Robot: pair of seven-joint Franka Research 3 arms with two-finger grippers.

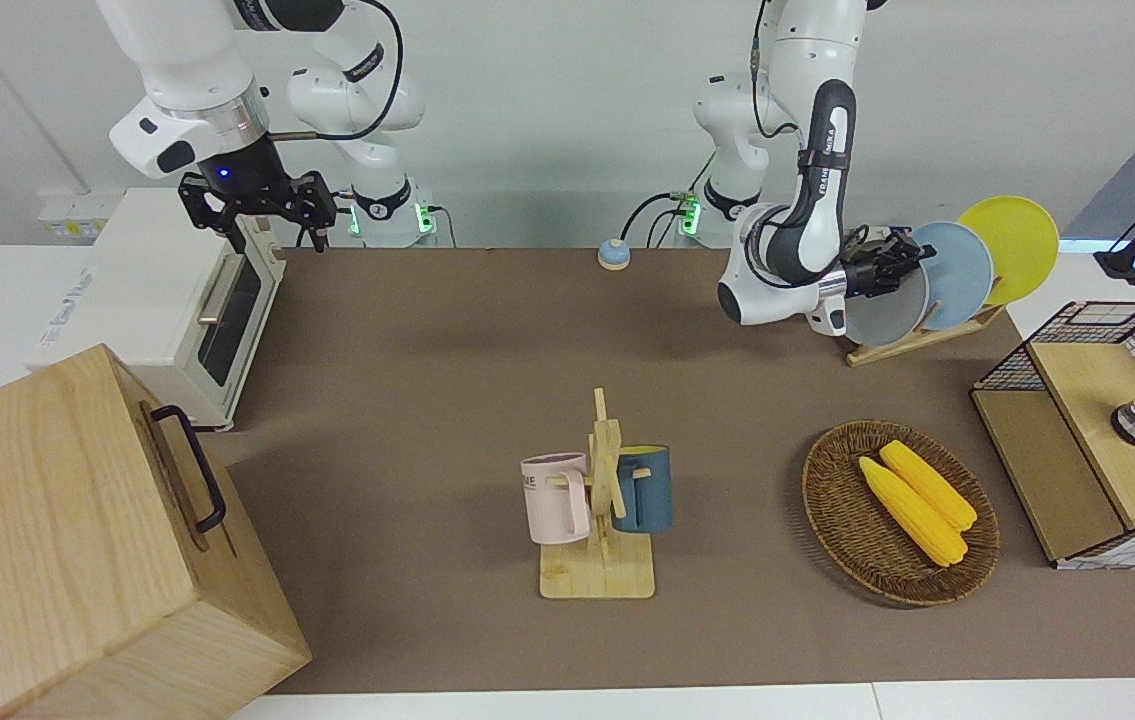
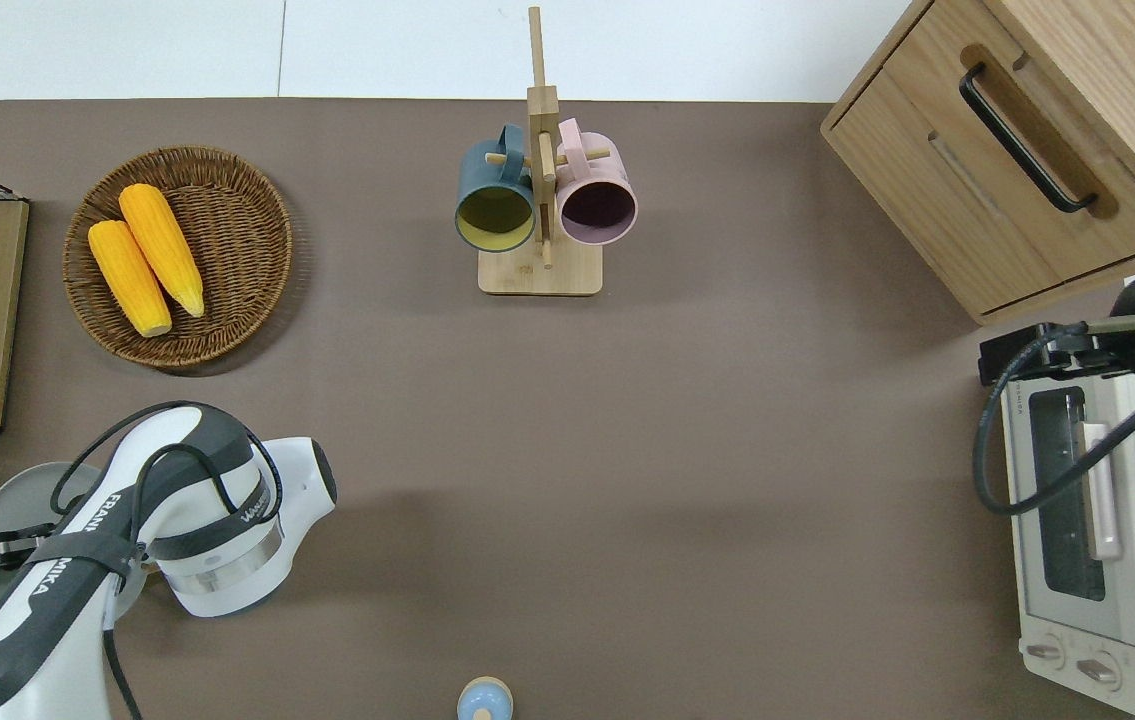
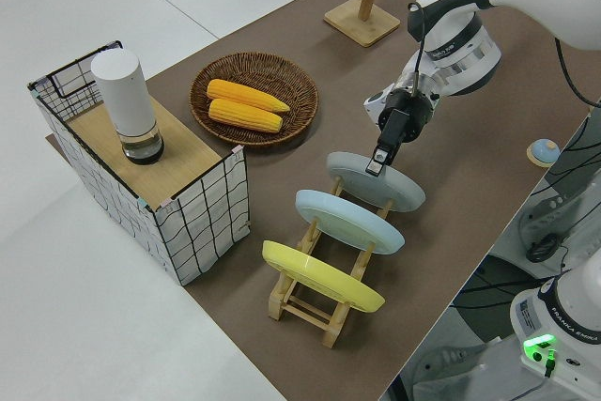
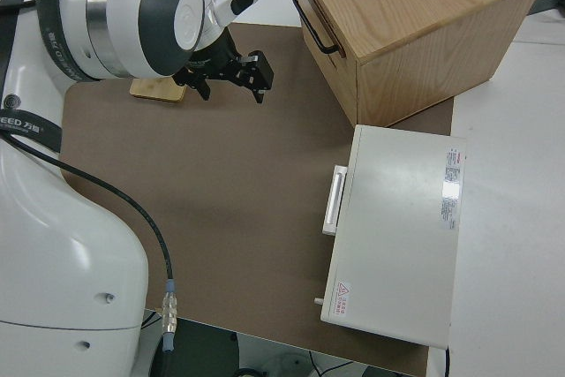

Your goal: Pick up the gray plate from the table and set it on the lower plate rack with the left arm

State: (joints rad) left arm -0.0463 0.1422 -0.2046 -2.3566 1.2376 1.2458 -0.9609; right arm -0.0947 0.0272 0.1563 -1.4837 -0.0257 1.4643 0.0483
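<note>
Matte brown table [image 1: 447, 400] with white borders, against a pale wall. Gray plate [image 3: 376, 181] slanted on lower plate rack [image 3: 319, 302]; left gripper [image 3: 377, 164] at its rim, jaw opening impossible to tell. Right arm parked, right gripper [image 4: 231, 72] spread, empty.

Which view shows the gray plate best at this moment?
The left side view: the gray plate shows whole in the rack, with the left gripper at its rim. The front view shows it partly covered by the arm, the overhead view likewise, and the right side view nothing of it.
</note>
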